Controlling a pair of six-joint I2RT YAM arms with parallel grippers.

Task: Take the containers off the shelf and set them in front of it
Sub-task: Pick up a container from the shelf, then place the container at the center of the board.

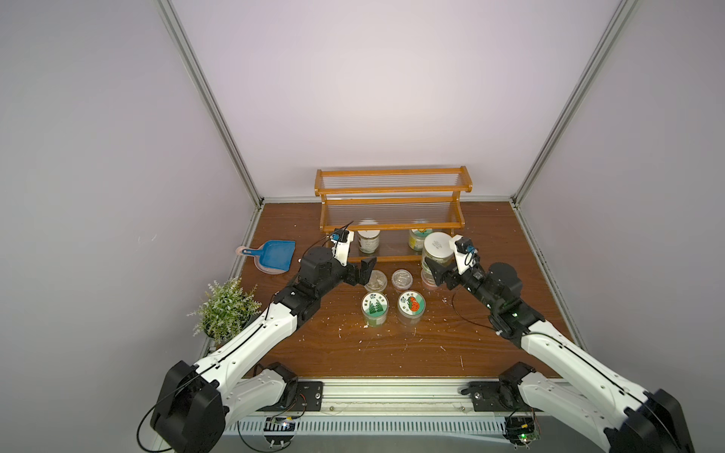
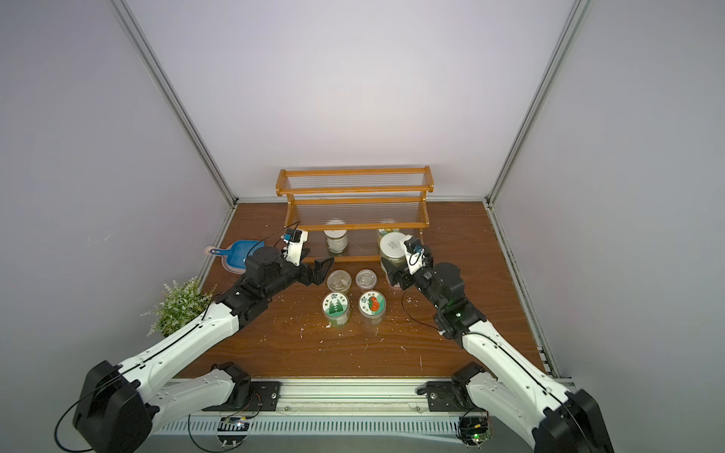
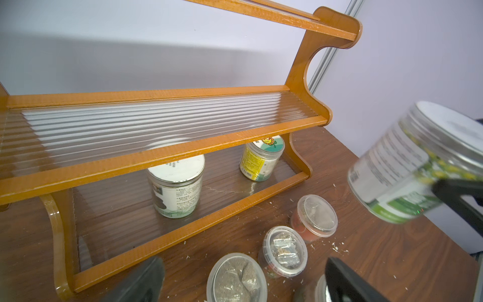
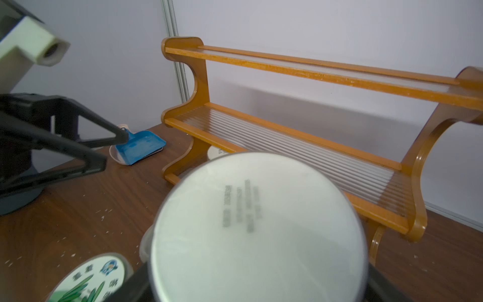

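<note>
White-lidded jar (image 4: 256,224) — print blurred (unreadable) — hiding right hand (image 1: 439,270).

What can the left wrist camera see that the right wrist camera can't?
Only the left wrist view shows the yellow-labelled jar with a sunflower picture lid, standing on the bottom tier of the orange-brown wooden shelf with clear ribbed tiers. Only the right wrist view shows the blue plastic dustpan. Both show that shelf, the brown wooden table and the tilted clear jar with a white lid.
</note>
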